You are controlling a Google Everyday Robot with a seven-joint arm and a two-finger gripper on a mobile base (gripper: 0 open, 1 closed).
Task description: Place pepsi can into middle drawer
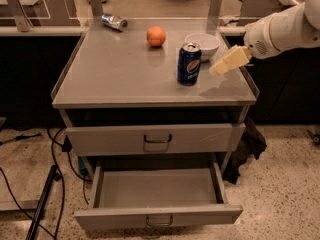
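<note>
The pepsi can, dark blue with a silver top, stands upright on the grey cabinet top, right of centre. My gripper, cream-coloured at the end of a white arm, reaches in from the right. It hovers just right of the can at about its height, a small gap apart. The middle drawer is the lower one. It is pulled out and its inside shows bare. The drawer front above it is closed.
An orange and a white bowl sit behind the can. A silvery can lies on its side at the back left. Cables run on the floor at left. A dark bag lies by the cabinet's right side.
</note>
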